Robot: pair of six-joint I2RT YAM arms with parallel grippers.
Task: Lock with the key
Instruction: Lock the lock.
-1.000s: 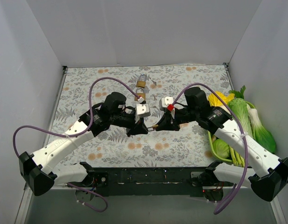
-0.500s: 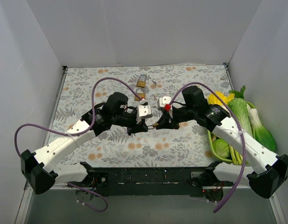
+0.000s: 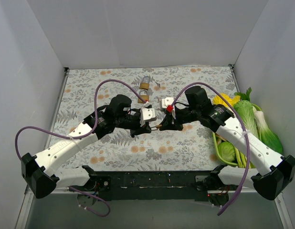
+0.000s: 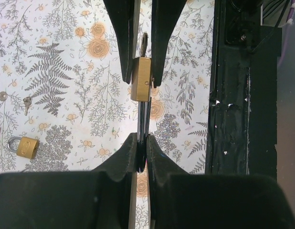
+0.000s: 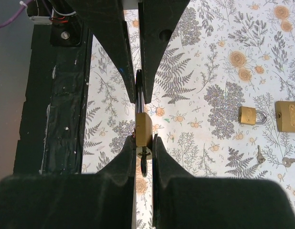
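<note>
A brass padlock hangs in the air between my two grippers, above the flowered mat. My right gripper is shut on the brass body. The small key sticks out of the keyhole between my right fingers, toward the right wrist camera. My left gripper is shut on the thin dark shackle, seen edge-on. In the left wrist view the padlock body sits between the far fingers, with the key head past it. My left gripper and right gripper face each other.
Two more brass padlocks lie on the mat behind the grippers, with loose keys beside them. A green basket of vegetables stands at the right. The black base bar runs along the front edge.
Both grippers, joined at the padlock, have shifted slightly away from the front edge. The holds are unchanged.
</note>
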